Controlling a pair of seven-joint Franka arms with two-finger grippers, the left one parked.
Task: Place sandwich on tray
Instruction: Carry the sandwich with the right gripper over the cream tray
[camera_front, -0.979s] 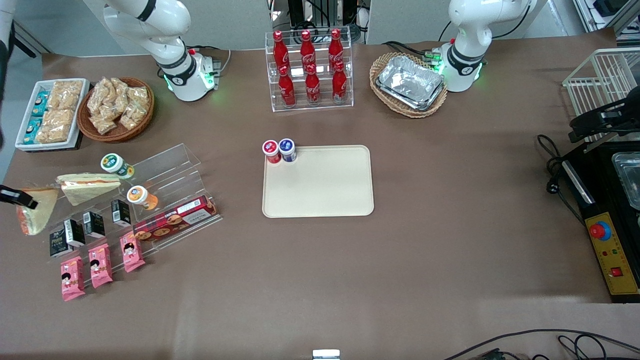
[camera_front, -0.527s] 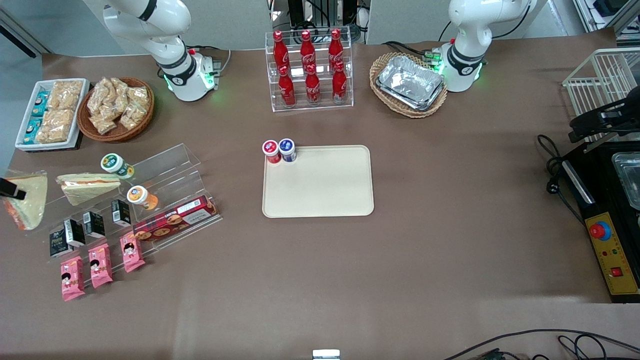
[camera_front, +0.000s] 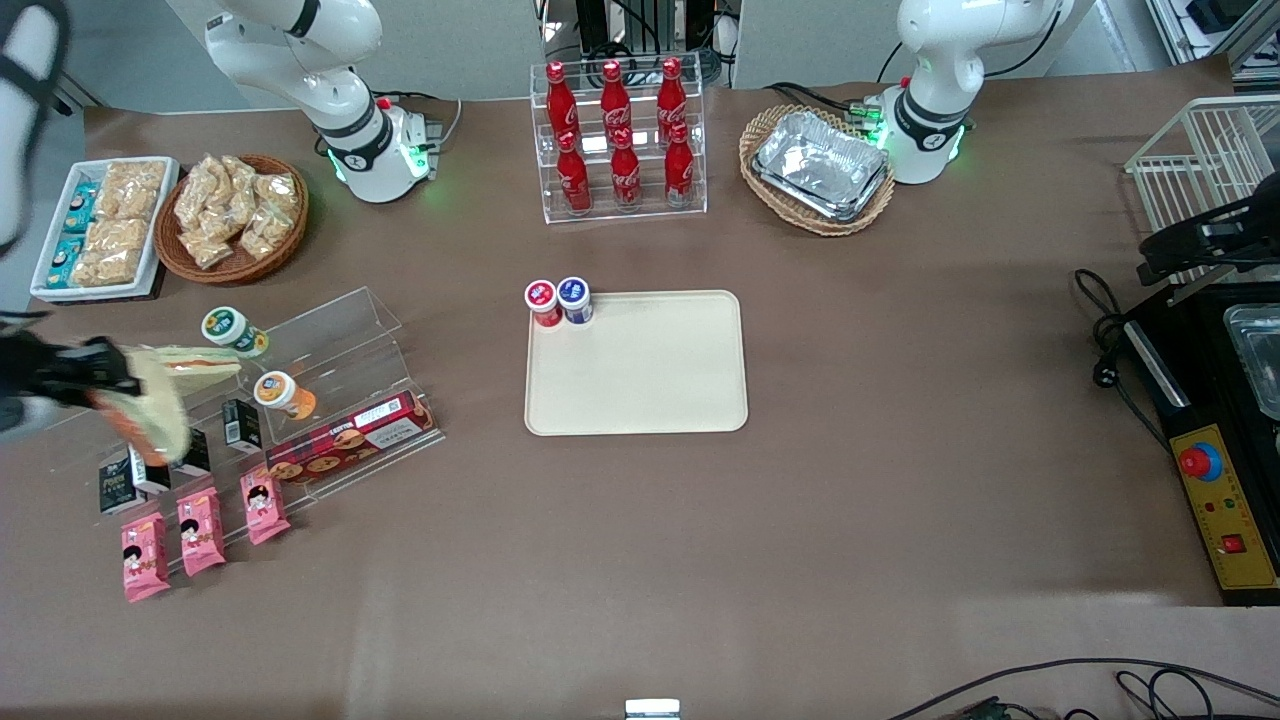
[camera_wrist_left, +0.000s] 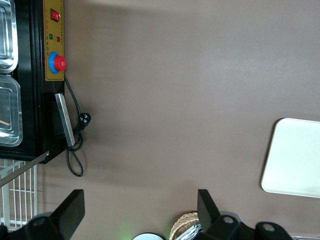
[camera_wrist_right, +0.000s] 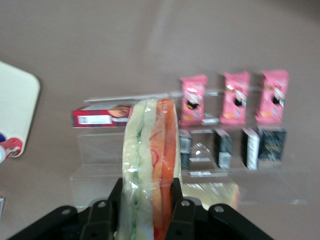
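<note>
The gripper (camera_wrist_right: 148, 200) pinches the sandwich (camera_wrist_right: 150, 165) above the acrylic display stand (camera_front: 330, 345) at the tabletop's working-arm end; its slippery wrap could slide free before reaching the tray (camera_front: 636, 362).

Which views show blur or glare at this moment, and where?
Front view: the gripper and the sandwich it holds are smeared by motion, while the tray and the bottles stay crisp; the foil trays throw glare. Right wrist view: the sandwich and the pink packets are soft. Left wrist view: sharp, evenly lit.
</note>
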